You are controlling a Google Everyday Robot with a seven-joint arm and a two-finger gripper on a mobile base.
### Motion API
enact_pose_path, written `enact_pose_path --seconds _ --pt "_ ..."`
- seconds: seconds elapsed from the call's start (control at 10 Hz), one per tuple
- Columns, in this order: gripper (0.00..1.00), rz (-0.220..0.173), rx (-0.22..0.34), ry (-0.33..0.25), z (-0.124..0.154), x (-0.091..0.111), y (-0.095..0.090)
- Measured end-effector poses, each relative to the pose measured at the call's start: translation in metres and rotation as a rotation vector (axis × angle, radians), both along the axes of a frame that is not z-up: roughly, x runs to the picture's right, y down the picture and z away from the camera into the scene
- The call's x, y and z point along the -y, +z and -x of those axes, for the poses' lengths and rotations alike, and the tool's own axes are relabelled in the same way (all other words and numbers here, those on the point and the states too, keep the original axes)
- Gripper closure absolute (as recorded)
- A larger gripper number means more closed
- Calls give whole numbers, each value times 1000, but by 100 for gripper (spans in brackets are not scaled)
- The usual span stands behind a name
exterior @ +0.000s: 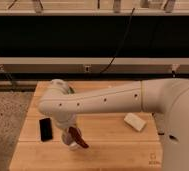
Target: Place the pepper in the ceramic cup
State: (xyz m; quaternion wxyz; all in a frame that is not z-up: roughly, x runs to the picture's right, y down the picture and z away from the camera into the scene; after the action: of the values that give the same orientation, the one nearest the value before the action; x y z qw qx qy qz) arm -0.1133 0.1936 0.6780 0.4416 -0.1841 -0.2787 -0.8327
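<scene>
My white arm reaches in from the right across the wooden table. The gripper points down at the arm's end, near the table's front left. A dark red pepper slants down to the right just under the gripper. A small white ceramic cup stands right below it, partly hidden by the pepper and the gripper. The pepper's lower end sticks out past the cup's rim, to the right. I cannot tell whether the pepper rests in the cup or is held.
A flat black rectangular object lies on the table just left of the cup. A pale white block lies to the right. A dark shelf with cables runs behind the table. Speckled floor is at the left.
</scene>
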Motion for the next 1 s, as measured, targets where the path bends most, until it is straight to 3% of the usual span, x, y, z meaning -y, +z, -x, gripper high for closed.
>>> enact_pose_path --seconds 0.3,1.0 --pt "98 -8 36 -13 14 8 -2" --pt "32 -20 81 -3 22 17 2"
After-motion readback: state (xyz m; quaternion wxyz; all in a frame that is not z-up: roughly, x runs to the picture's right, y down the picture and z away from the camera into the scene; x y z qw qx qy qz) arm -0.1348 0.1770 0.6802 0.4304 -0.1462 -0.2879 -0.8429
